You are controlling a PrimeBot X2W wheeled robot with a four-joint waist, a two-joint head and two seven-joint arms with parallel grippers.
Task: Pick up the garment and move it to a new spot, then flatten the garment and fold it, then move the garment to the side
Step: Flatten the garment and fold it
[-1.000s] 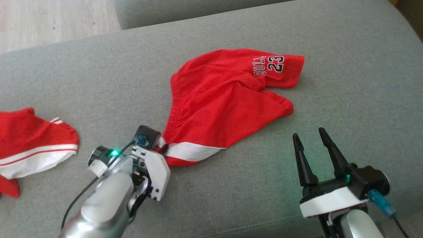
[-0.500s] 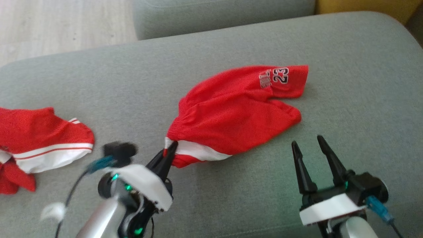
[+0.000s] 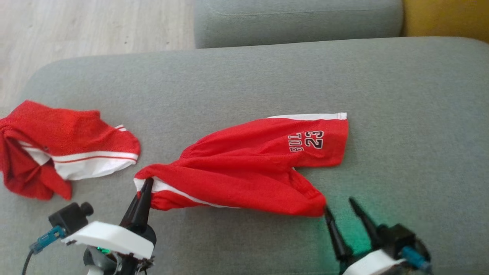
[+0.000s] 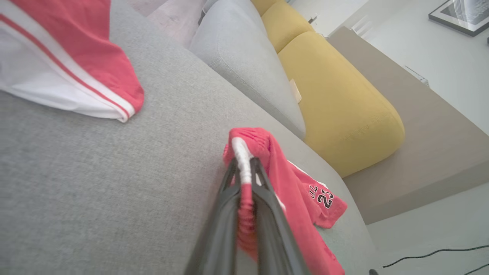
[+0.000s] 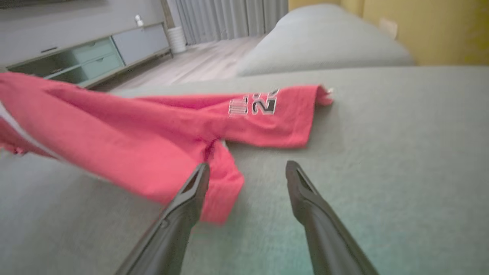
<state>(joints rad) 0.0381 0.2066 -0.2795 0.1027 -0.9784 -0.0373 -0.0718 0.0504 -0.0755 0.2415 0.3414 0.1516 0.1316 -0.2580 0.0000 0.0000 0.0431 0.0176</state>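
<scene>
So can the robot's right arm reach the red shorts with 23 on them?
Probably yes. The right tool is open and sits right beside the nearest leg end of the shorts, with nothing in between.

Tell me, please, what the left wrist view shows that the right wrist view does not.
Left wrist view adds: the left gripper with its fingers shut on the white-striped edge of the red shorts, a second red-and-white garment on the cushion, and a framed picture on the wall. Right wrist view adds: the right gripper open, one finger at the hem of a shorts leg, plus a low cabinet and curtains. Shared: the shorts with their 23 print and the grey sofa under them.
</scene>
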